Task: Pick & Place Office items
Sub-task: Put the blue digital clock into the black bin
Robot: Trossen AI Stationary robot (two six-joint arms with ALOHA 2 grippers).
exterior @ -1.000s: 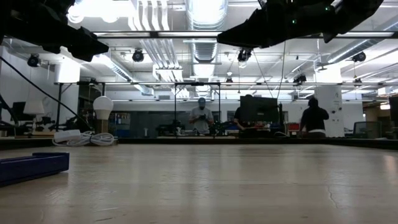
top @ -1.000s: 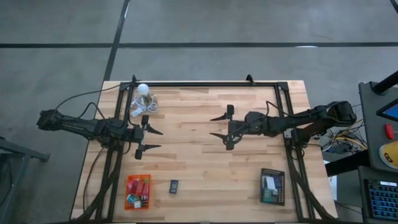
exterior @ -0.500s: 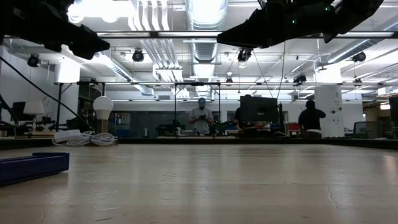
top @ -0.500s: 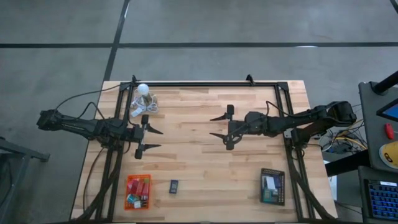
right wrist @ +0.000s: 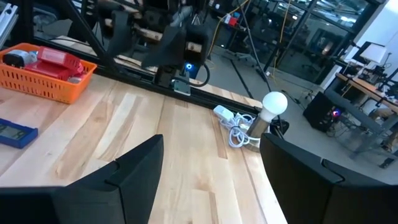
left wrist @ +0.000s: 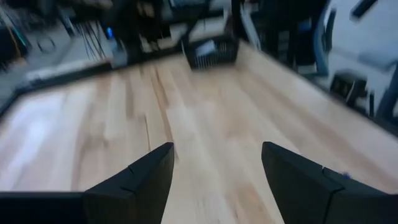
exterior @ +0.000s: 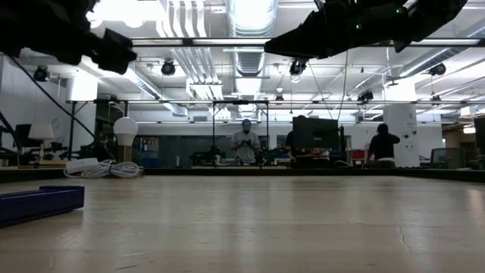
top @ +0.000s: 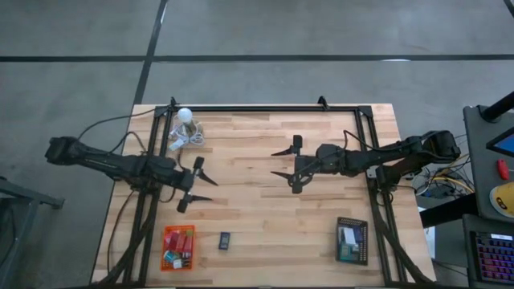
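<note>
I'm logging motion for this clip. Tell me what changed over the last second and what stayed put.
The left claw swung a little toward the table's centre and toward the near edge where the orange tray sits, turning slightly; it remains open and empty. Nothing was grasped or released. The right claw kept its place over mid-table, open. The orange tray, black tray, the small dark item between them and the bulb did not move.

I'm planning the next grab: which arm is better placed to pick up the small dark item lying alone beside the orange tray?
Probably the left. Its open gripper hangs nearer the dark item and orange tray. The right gripper, also open, hovers mid-table, farther away.
</note>
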